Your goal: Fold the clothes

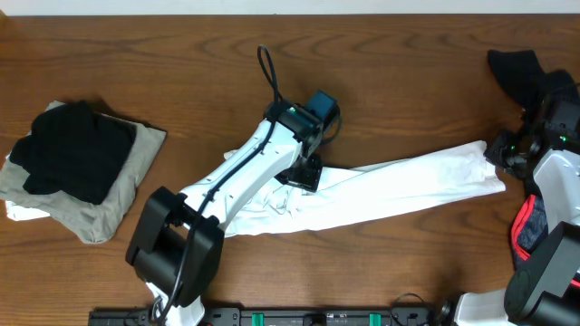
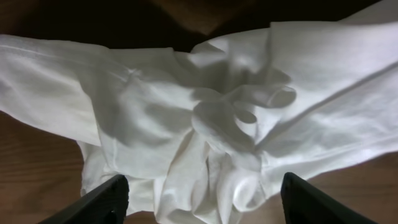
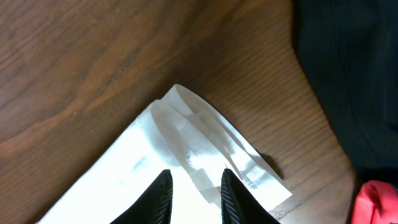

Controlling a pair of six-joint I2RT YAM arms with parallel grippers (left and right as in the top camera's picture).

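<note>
The table is of dark brown wood with a clear grain, and it fills most of the overhead view (only a pale strip shows beyond it). The white T-shirt lies across the middle of the table as a long narrow band, from near the base of the left arm to the right side. It is bunched and wrinkled in its left half and smoother toward the right.

The left gripper stands over the bunched part. Its two dark fingers are wide apart, with the crumpled cloth below them and nothing held between them.

The right gripper is at the right end of the band, over a folded corner of the shirt. Its fingers stand only a little apart, and white cloth shows in the gap. It cannot be told if they pinch it.

A pile of folded clothes, black on top of olive, rests at the left of the table, well apart from the shirt. A black garment lies at the far right corner, and a red cloth shows beside the right arm.
</note>
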